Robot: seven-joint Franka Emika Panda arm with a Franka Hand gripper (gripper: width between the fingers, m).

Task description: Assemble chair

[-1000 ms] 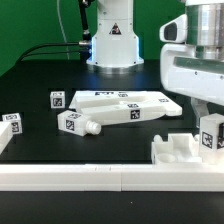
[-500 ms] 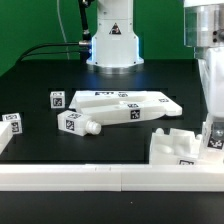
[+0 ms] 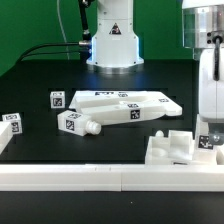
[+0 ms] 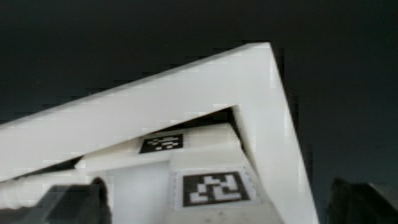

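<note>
The gripper [image 3: 208, 137] hangs with its jaws spread, straddling but apparently not pinching a tagged white piece [image 4: 192, 185] that stands at the seat frame [image 3: 170, 150], at four o'clock in the exterior view. Other chair parts [image 3: 128, 106] lie on the surface [image 3: 40, 75] toward the centre and nine o'clock. They look like rigid, light, smooth plastic, likely slippery, and best gripped across flat opposite faces.

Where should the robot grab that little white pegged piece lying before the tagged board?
Probably from straight above, pinching across the squarish tagged body of the pegged bar: it lies on its side, and the round peg end offers less flat surface.
</note>
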